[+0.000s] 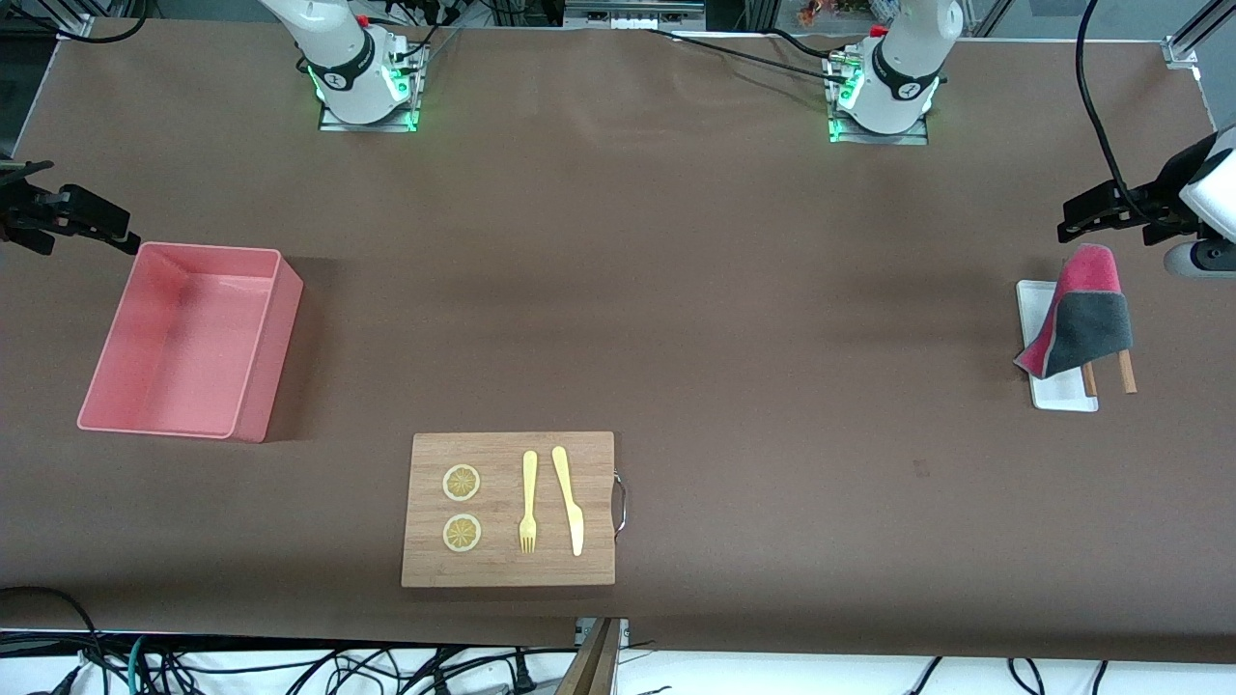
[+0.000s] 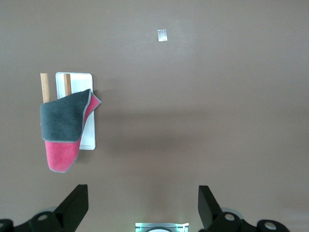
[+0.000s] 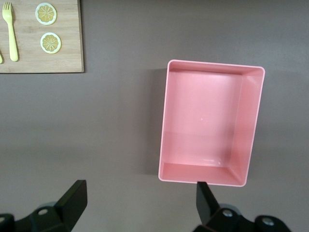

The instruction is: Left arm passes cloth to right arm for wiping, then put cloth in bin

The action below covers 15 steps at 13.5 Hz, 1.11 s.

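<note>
Left gripper (image 1: 1086,214): body cut off at the front view's edge. 
Right gripper (image 1: 97,220): likewise cut at the edge. 
Cloth (image 1: 1080,314): covers part of the white tray (image 1: 1062,394) and the upper ends of two wooden sticks (image 1: 1126,372). 
Knife: only a sliver shows in the right wrist view. 
Small pale scrap (image 2: 162,35) on the table: too small to identify.

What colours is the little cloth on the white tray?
The cloth is dark grey on one side, pinkish-red on the other; the left wrist view shows it best.

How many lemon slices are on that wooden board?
2. One lemon slice lies beside the fork on the board; the other lemon slice sits just nearer the front camera. None looks hidden.
</note>
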Available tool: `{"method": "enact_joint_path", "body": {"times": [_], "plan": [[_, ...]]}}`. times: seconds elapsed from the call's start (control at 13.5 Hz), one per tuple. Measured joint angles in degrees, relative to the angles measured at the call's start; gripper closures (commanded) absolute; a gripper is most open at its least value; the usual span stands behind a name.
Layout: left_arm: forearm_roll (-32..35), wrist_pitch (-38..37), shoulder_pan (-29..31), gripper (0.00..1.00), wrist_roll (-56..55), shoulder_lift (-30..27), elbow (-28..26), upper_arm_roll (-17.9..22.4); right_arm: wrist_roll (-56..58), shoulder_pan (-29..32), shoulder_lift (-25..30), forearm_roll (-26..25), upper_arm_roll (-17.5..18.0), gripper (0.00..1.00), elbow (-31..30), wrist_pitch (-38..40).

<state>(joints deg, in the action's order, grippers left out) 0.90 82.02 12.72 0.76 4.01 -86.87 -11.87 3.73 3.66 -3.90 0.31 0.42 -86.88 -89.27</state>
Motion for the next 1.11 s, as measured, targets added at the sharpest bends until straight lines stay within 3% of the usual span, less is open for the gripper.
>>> {"method": "enact_joint_path", "body": {"times": [1.11], "plan": [[0.0,-3.13,-0.14,0.0,0.04,0.46,0.27,-0.26,0.0,-0.03,-0.04,0.0,0.09,0.0,0.11,-0.04]]}}
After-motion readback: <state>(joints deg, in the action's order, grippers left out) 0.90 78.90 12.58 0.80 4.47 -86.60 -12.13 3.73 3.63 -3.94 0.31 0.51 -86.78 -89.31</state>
